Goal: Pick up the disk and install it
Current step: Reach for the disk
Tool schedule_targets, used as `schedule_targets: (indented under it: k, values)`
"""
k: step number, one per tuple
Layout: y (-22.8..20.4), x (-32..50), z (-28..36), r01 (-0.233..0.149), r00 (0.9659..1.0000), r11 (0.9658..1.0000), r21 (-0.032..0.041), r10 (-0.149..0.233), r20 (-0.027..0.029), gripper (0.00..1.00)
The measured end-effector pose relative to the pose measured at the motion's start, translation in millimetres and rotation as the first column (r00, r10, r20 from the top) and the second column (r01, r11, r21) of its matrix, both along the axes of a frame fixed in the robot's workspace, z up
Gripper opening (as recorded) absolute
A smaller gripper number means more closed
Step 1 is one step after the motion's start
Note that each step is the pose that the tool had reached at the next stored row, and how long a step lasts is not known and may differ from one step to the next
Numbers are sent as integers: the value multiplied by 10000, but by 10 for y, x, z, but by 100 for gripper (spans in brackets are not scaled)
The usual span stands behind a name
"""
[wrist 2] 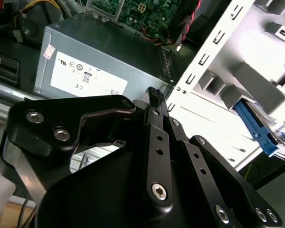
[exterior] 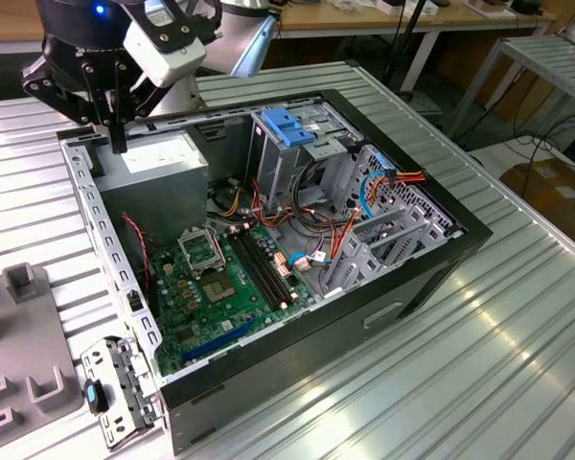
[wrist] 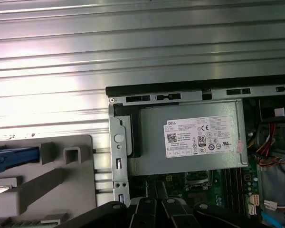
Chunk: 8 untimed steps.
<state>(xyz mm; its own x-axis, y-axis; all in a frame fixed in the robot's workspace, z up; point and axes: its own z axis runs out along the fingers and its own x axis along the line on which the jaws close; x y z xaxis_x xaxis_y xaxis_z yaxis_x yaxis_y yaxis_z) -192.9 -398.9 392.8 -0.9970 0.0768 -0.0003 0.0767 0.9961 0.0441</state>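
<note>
The disk [wrist: 14, 158] lies in a grey holder [wrist: 47, 180] on the ribbed table beside the open computer case; its bright blue rail [wrist 2: 255, 129] shows in both wrist views. My gripper [exterior: 117, 142] hangs over the case's rear corner at the exterior view's left, just above the grey power-supply box [exterior: 163, 165]. Its black fingers [wrist 2: 154, 95] stand together with nothing between them, so the gripper [wrist: 154, 190] is shut and empty. The disk is a short way off to the side of it, outside the case wall.
The open case [exterior: 431, 278] holds a green motherboard [exterior: 220, 278], red and orange cables [exterior: 350, 225] and a metal drive cage [exterior: 383, 225] topped by a light-blue latch plate [exterior: 289, 125]. A bracket [exterior: 115, 383] juts out at the case rear. Ribbed table [exterior: 479, 383] spreads around.
</note>
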Motion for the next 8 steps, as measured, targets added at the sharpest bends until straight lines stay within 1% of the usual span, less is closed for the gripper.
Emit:
schedule_targets:
  k: [1,2,3,4,5,6,8]
  values:
    - [0,-33,-1,0,10000,10000,0,0,-18,11]
    - [1,-69,-3,0,10000,10000,0,0,-20,11]
    - [3,-127,-6,0,10000,10000,0,0,-21,11]
    - [5,-167,-8,2,10000,10000,0,-2,-22,11]
    - [7,-249,-15,-1,10000,10000,0,1,-21,11]
    - [11,-312,-21,0,10000,10000,1,0,-21,11]
    - [15,-415,-29,0,10000,10000,0,0,-22,11]
